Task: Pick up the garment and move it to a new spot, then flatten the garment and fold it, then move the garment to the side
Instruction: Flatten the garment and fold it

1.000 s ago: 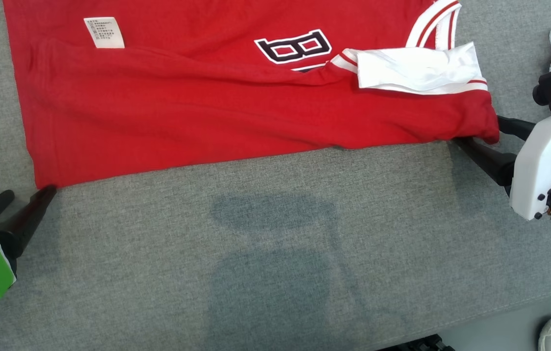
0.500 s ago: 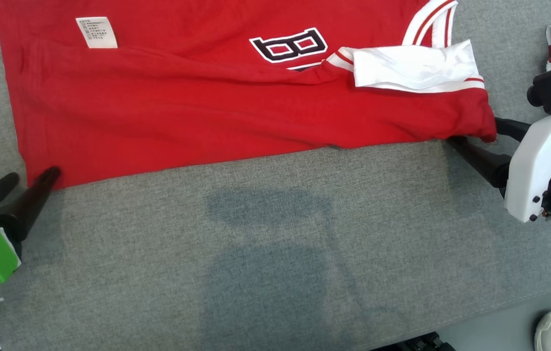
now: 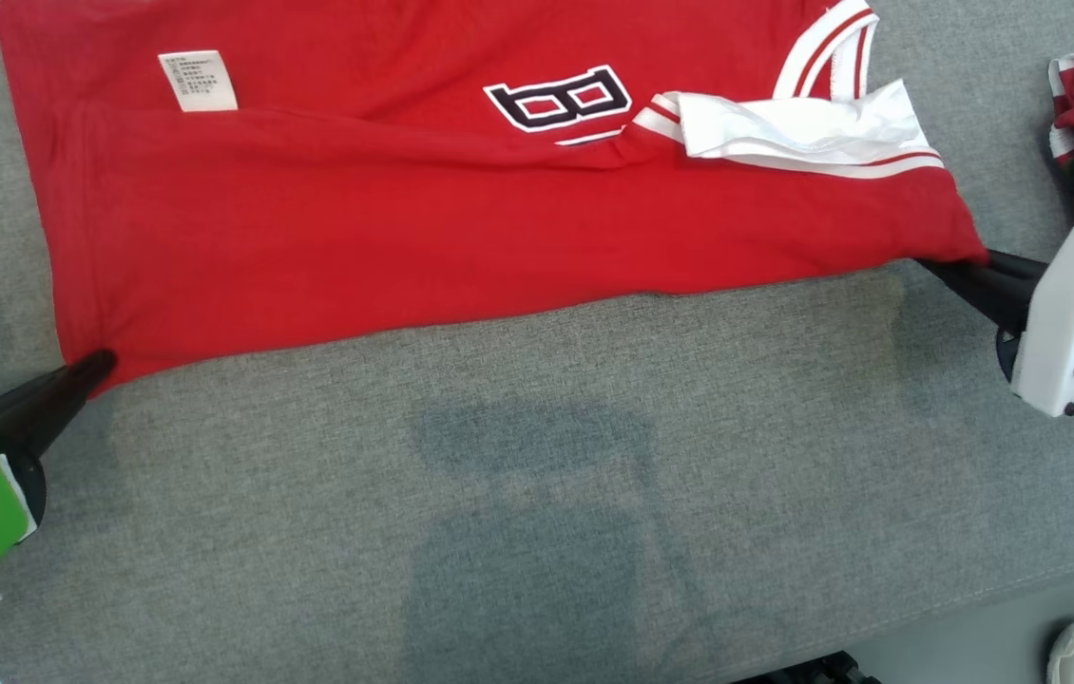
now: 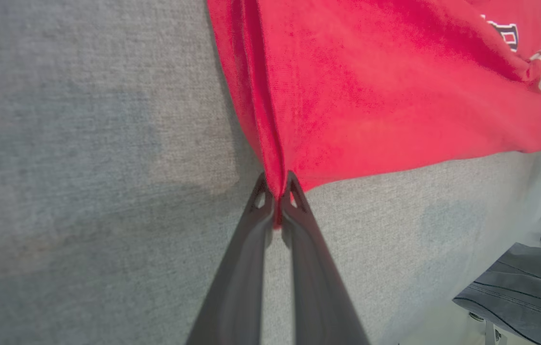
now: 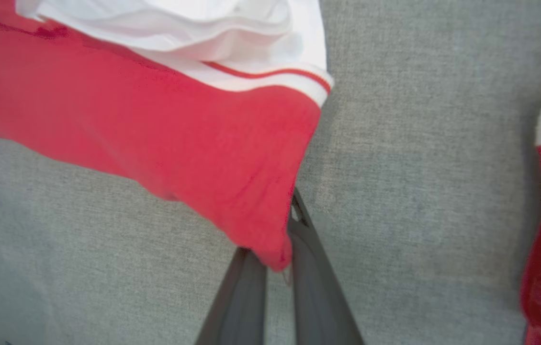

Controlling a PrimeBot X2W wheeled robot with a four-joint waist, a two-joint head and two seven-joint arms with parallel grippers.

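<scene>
- Garment (image 3: pixel 499 218), a red jersey, lies spread across the far half of the grey surface (image 3: pixel 537 494).
- Left gripper (image 3: pixel 98 364) is clamped on its near-left corner and right gripper (image 3: pixel 972 271) on its near-right corner, likely to draw the near edge taut for folding.

You are looking down on a grey woven cloth surface (image 3: pixel 594 456) that spreads across nearly the whole work area. Soft, blurred shadows (image 3: pixel 527 494) lie on its middle; the light is even, with no hard edges anywhere. At the lower right the surface ends in a straight edge (image 3: pixel 974 606), and past it you see a paler, smooth grey floor (image 3: pixel 974 655). In the left wrist view a dark grey object (image 4: pixel 524 287) sits by that floor; what it is cannot be told.
</scene>
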